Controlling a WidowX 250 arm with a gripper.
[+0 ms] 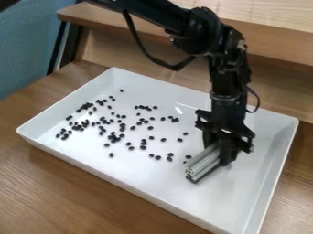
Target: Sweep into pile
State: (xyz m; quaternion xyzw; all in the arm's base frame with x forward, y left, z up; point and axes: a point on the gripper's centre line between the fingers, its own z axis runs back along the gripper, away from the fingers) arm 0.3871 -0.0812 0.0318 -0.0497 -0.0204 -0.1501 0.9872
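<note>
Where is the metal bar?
In the camera view, the metal bar is right of centre in the white tray, gripped by the pincer, right of the scattered black beans.

Bright, soft light, faint shadows, a small white glare on the tray (177,194)

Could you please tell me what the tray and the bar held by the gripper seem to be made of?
The tray looks like glossy white plastic, going by its soft shine, though enamel is possible. The bar is probably aluminium with a satin finish: silvery-grey, with straight grooves along its length.
</note>
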